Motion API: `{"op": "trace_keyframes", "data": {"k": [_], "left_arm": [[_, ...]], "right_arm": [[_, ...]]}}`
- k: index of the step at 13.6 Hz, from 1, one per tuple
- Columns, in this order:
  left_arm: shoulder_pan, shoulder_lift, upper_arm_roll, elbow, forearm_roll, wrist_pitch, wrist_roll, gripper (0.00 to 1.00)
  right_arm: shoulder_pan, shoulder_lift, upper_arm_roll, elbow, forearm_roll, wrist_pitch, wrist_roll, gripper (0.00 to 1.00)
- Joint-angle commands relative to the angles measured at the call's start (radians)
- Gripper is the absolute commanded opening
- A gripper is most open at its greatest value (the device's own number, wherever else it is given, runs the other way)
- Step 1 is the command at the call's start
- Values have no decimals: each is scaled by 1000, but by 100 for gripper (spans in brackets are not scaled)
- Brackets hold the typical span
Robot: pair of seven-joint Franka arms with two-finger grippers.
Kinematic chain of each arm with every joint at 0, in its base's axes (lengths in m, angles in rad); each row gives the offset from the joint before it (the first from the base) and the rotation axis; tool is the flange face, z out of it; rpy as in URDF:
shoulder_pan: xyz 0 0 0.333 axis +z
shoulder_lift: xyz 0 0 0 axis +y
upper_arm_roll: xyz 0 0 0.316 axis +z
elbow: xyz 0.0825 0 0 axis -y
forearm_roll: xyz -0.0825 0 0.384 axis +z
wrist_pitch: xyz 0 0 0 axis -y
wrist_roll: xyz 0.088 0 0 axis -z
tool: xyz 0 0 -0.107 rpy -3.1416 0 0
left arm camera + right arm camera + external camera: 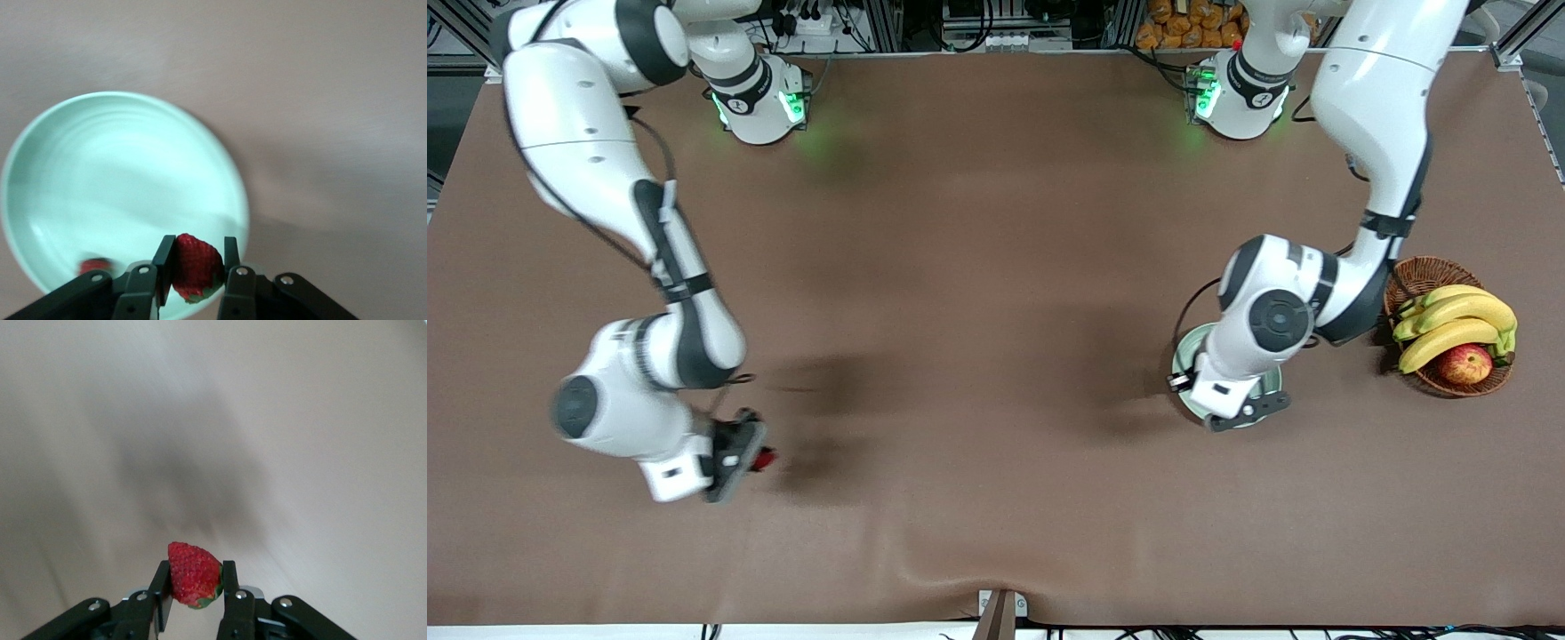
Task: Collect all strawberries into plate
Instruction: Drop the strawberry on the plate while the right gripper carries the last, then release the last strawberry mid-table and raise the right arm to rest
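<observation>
My left gripper (1247,411) is over the pale mint-green plate (1184,353), which lies next to the basket. In the left wrist view this gripper (195,252) is shut on a strawberry (195,268) held above the plate's rim (233,180). A second, blurred strawberry (95,265) lies in the plate. My right gripper (745,454) is low over the table at the right arm's end, shut on a third strawberry (764,460). The right wrist view shows that strawberry (194,583) between the fingers of the right gripper (195,577), above bare cloth.
A brown wicker basket (1421,269) with bananas (1454,324) and a red-yellow apple (1464,364) stands at the left arm's end, beside the plate. A brown cloth (978,311) covers the table.
</observation>
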Motion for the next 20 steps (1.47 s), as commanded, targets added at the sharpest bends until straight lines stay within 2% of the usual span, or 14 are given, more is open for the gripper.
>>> {"op": "trace_keyframes", "data": {"k": [1,7,9,10,11,12,13,14,15,18,20], "left_arm": [[70,-34,-10,-85,20,11,78,0],[115,-9,-1,-90,33,11,109,0],[122,-11,-3,-88,37,11,127,33],[121,-11,-3,-88,37,11,127,70],[122,-12,-3,-88,37,11,129,89],[124,-12,-3,-90,37,10,133,100],[124,-15,-4,-90,37,10,147,100],[124,-18,-4,-90,37,8,150,100],[124,-23,-9,-88,37,-4,150,100],[115,-46,-32,-81,37,-12,137,100],[115,-46,-69,-70,23,-13,98,100]], "right_arm": [[166,-1,-11,1,-9,12,276,0],[426,30,-15,0,-40,49,734,0],[472,50,-15,0,-52,81,798,0],[490,61,-15,0,-52,96,824,0],[500,73,-17,0,-54,107,849,0],[503,79,-17,0,-55,115,855,10],[503,82,-17,0,-55,116,857,33],[503,82,-17,0,-63,116,857,78],[500,75,-21,-2,-67,115,857,100],[466,19,-61,-14,-64,93,860,100],[422,-51,-78,-22,-64,-6,860,100]]}}
